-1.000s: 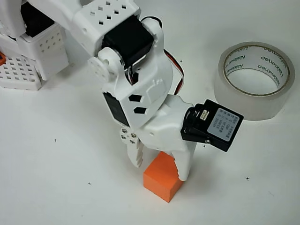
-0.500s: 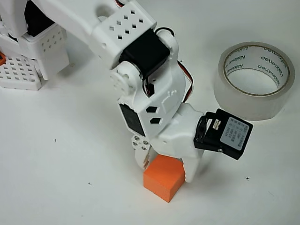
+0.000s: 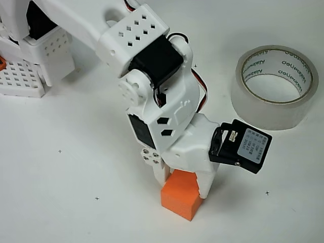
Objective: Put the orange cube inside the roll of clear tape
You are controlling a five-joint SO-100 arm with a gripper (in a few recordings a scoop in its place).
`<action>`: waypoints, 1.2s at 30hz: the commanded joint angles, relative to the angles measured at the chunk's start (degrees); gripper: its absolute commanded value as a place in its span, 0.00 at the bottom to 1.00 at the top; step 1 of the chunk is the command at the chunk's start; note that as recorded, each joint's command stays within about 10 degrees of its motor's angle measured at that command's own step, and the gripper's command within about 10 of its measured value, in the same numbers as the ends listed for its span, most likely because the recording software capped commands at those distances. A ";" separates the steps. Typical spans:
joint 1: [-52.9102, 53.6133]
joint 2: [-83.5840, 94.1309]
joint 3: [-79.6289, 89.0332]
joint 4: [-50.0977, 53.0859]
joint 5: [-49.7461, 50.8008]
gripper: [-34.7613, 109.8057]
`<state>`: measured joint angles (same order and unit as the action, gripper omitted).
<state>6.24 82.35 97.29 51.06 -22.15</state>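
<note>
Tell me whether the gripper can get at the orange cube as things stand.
Probably yes: the gripper already straddles the orange cube, one finger on each side, and nothing lies between them. Whether the fingers are pressing on it is unclear.

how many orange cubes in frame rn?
1. The orange cube sits bottom centre on the table, between the gripper fingers. The arm could hide others.

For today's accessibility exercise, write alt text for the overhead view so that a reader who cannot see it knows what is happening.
A white robot arm's gripper is closed on an orange cube on a white table, one finger on each side of it. A roll of clear tape lies flat at upper right, its hole empty.
</note>
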 commanded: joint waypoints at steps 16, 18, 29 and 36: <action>-1.41 13.87 -6.33 10.99 -1.05 0.35; -2.37 15.62 -7.21 13.10 -1.05 0.35; -12.92 18.37 -13.71 18.72 0.62 0.35; -18.28 21.01 -15.47 19.95 2.29 0.35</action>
<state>-10.11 95.80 86.57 70.66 -19.95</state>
